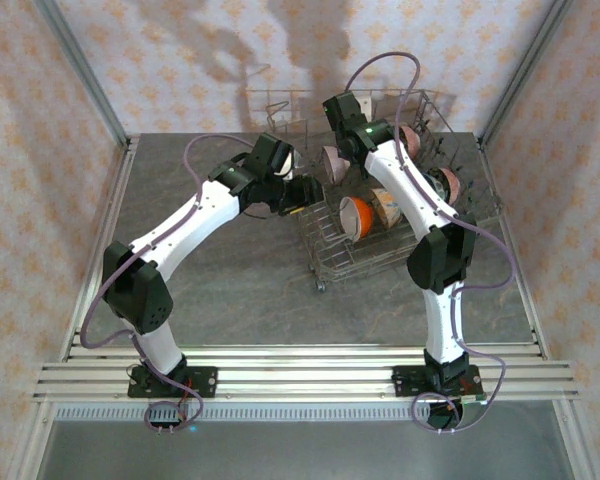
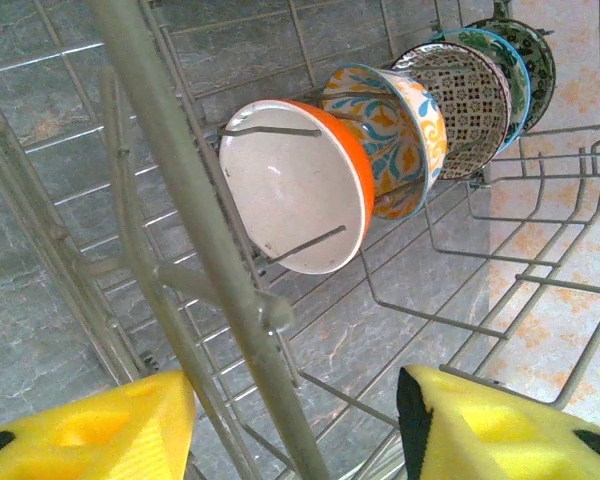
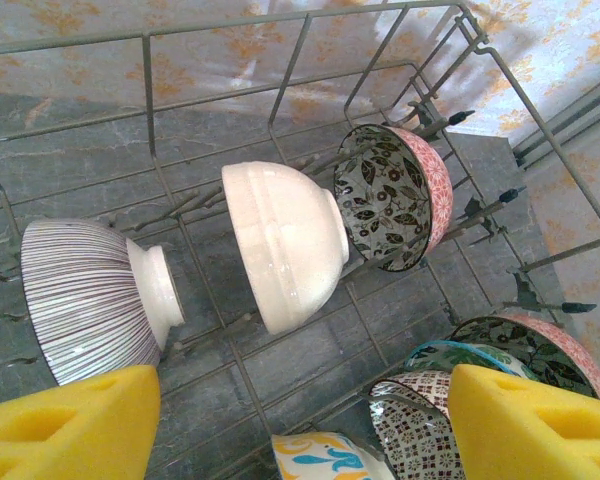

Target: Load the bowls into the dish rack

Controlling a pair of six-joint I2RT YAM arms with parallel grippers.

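Top external view: the bowls are seen standing on edge among the tines of the dish rack, at the far right of the worktop; none is seen loose on the worktop
Left gripper: fingers spread, nothing pinched; a rack wire passes between them at the rack's left wall
Row ahead of it: orange bowl nearest, blue-and-yellow bowl just behind; the row's axis runs away from the gripper
Right gripper: fingers spread, empty, poised above the far row
Below it: striped bowl, cream-white bowl, pink bowl, ranged side by side
Judgement: loading is taken as complete or nearly so; the right arm is judged nearer should a far-row bowl need reseating
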